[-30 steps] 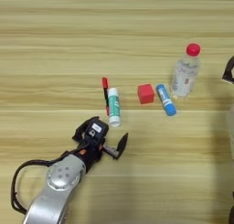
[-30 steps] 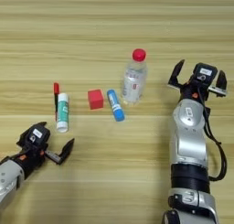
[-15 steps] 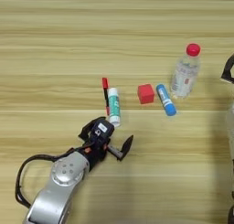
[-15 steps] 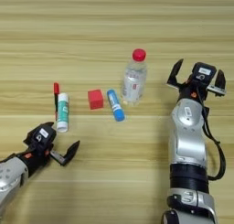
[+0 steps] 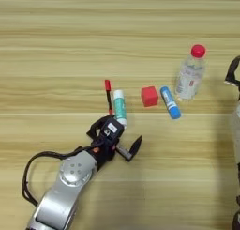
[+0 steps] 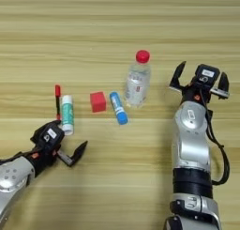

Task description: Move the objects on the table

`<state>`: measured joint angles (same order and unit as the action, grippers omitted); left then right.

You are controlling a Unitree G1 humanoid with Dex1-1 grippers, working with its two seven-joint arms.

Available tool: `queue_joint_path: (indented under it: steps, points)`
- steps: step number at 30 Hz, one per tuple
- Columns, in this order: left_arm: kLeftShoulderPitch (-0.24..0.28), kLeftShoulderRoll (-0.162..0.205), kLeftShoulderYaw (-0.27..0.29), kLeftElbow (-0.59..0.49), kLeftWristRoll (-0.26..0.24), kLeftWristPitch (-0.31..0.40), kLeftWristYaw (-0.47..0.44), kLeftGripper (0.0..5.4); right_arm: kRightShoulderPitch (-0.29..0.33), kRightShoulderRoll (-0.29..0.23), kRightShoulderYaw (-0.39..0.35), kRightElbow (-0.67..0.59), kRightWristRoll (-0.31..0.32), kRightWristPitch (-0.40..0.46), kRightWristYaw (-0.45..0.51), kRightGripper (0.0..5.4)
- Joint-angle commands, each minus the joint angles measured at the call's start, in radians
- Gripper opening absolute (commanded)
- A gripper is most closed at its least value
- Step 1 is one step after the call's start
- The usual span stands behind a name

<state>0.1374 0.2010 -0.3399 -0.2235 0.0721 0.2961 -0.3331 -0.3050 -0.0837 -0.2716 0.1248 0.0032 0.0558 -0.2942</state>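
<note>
In the left eye view, the left gripper (image 5: 116,136) sits at 7 o'clock with its fingers spread open, holding nothing. Just above it lie a white tube with green label (image 5: 120,108) and a thin red pen (image 5: 108,95). A small red cube (image 5: 149,96) is near the middle of the wooden counter (image 5: 56,46).

In the right eye view, a blue glue-stick tube (image 6: 118,108) lies beside a clear bottle with red cap (image 6: 137,79). At 3 o'clock, the right gripper (image 6: 200,81) has open fingers too.

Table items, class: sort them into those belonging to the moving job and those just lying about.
Job:
thin red pen

Lying about:
clear plastic bottle with red cap
small red cube
blue glue-stick tube
white tube with green label
</note>
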Motion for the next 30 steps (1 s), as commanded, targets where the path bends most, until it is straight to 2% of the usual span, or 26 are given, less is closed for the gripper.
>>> queue_joint_path:
  steps: [1,8,14,18,21,23,24,26,30]
  points:
    - [-0.019,-0.012,-0.020,0.016,0.012,-0.010,0.002,5.40,-0.010,-0.002,0.000,-0.008,0.009,0.015,0.007,5.38]
    - [-0.032,-0.019,-0.034,0.029,0.020,-0.017,0.007,5.40,-0.010,-0.002,-0.003,-0.007,0.013,0.019,0.009,5.38]
    - [-0.046,-0.030,0.015,0.014,0.003,-0.027,0.034,5.40,-0.009,-0.004,-0.001,-0.008,0.008,0.008,0.006,5.38]
    - [-0.083,-0.066,0.118,-0.013,-0.084,-0.057,0.051,5.40,-0.006,-0.007,0.002,-0.017,-0.003,-0.002,0.000,5.38]
    - [-0.133,-0.089,0.233,-0.012,-0.152,-0.076,0.086,5.40,-0.001,-0.010,0.007,-0.028,-0.020,-0.019,-0.009,5.38]
    - [-0.168,-0.089,0.313,0.016,-0.176,-0.091,0.124,5.40,0.005,-0.012,0.009,-0.045,-0.034,-0.035,-0.015,5.38]
    - [-0.186,-0.085,0.349,0.035,-0.183,-0.101,0.142,5.40,0.008,-0.013,0.010,-0.054,-0.042,-0.044,-0.018,5.38]
    - [-0.219,-0.063,0.402,0.087,-0.160,-0.138,0.181,5.40,0.016,-0.011,0.015,-0.080,-0.057,-0.062,-0.022,5.38]
    - [-0.277,-0.024,0.468,0.234,-0.113,-0.219,0.246,5.40,0.035,-0.005,0.031,-0.135,-0.089,-0.094,-0.027,5.38]
